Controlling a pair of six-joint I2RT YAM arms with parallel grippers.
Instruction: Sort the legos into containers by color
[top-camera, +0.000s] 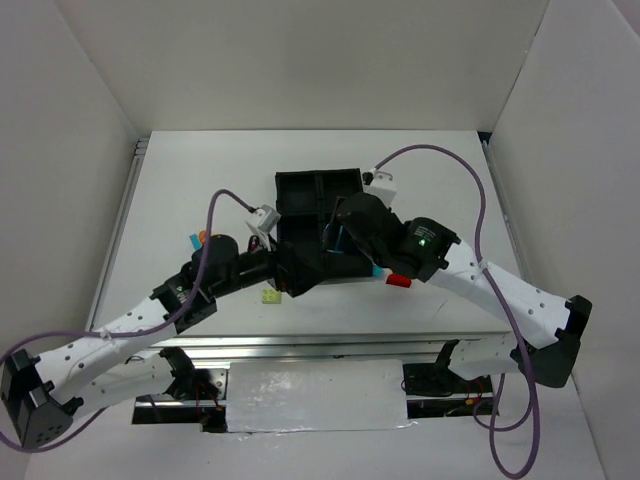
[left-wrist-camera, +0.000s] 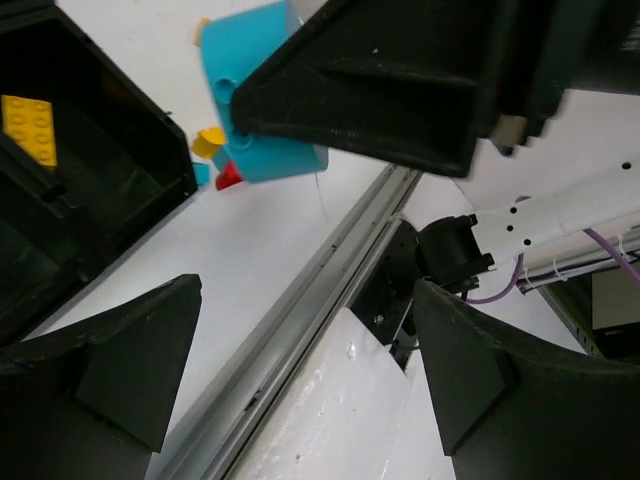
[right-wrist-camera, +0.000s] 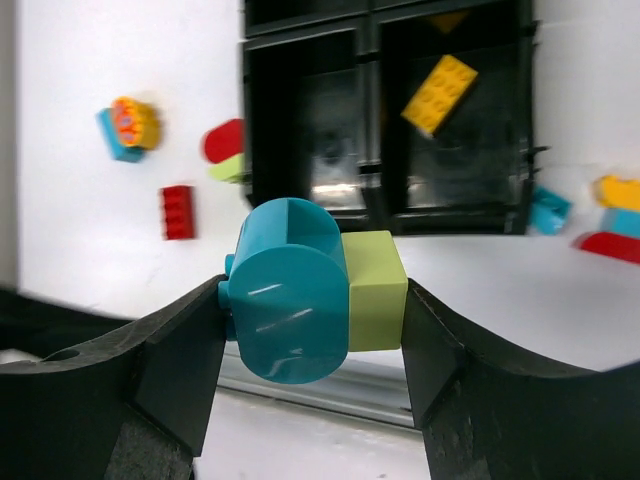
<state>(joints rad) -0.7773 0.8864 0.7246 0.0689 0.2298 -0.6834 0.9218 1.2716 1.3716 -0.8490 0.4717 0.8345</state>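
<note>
The black tray (top-camera: 315, 181) sits mid-table, and a yellow brick (right-wrist-camera: 440, 93) lies in one of its compartments. My right gripper (right-wrist-camera: 315, 312) is shut on a cyan rounded brick (right-wrist-camera: 290, 295) joined to a lime green brick (right-wrist-camera: 375, 290). It holds them above the table at the tray's near edge (top-camera: 340, 240). My left gripper (left-wrist-camera: 305, 290) is open and empty at the tray's near-left corner (top-camera: 283, 266). The left wrist view shows the held cyan brick (left-wrist-camera: 255, 100) and the yellow brick (left-wrist-camera: 28, 128) in the tray (left-wrist-camera: 150, 170).
Loose bricks lie left of the tray: a red one (right-wrist-camera: 178, 211), a cyan and orange pair (right-wrist-camera: 128, 128), a red and lime pair (right-wrist-camera: 225, 150). On the other side lie cyan (right-wrist-camera: 548, 210), yellow (right-wrist-camera: 620, 190) and red (right-wrist-camera: 610, 245) bricks. A lime brick (top-camera: 271, 295) lies near the table's front edge.
</note>
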